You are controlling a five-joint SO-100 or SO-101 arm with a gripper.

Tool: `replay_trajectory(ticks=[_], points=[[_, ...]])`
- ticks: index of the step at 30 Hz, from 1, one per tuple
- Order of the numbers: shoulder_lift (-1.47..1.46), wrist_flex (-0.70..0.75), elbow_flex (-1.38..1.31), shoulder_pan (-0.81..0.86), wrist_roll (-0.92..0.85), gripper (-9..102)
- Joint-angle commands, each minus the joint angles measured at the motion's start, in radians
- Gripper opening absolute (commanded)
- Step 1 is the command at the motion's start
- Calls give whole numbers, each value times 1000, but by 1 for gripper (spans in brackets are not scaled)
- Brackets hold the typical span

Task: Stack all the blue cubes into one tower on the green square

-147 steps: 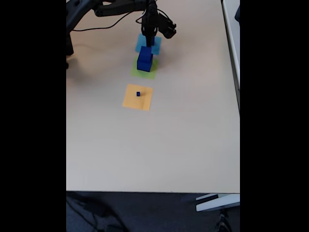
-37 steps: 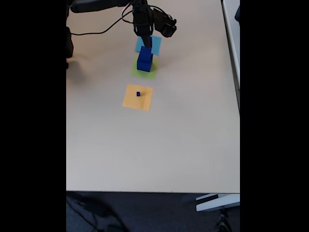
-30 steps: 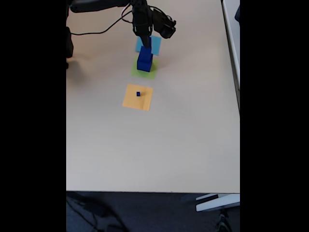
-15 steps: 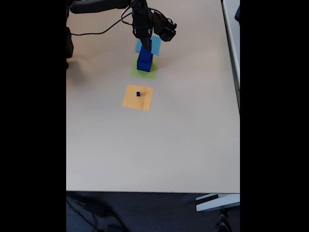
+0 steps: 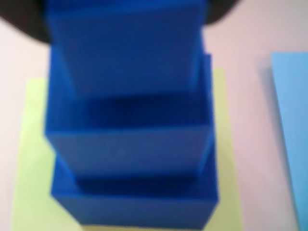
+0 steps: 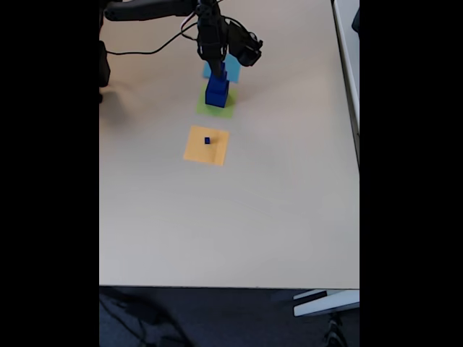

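So the tower of blue cubes (image 6: 216, 88) sits on the green square (image 6: 205, 108) near the 12 o'clock end of the table (image 6: 275, 210). In the wrist view the tower (image 5: 130, 139) reads as three stepped layers, biggest at the bottom, with the green square (image 5: 29, 159) peeking out on both sides. The claw (image 6: 218, 63) hangs right at the top of the tower, and it's pinched on the top cube.

There's one tiny cube (image 6: 207, 140) left, sitting on the orange patch (image 6: 206, 145) toward 6 o'clock from the tower. The light-blue patch (image 6: 231, 66) lies just past the tower toward 12.

My take on the step in hand: make sure the top cube is released, then lift straight up before swinging anywhere, since a sideways drag could topple the stack. For the tiny cube, come down dead centre, because there's barely anything to grab.
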Motion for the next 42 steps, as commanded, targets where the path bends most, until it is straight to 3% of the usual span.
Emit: replay_trajectory(ticks=[1, 42], points=[[80, -9, -3, 9, 6, 0], [66, -29, 5, -11, 25, 1]])
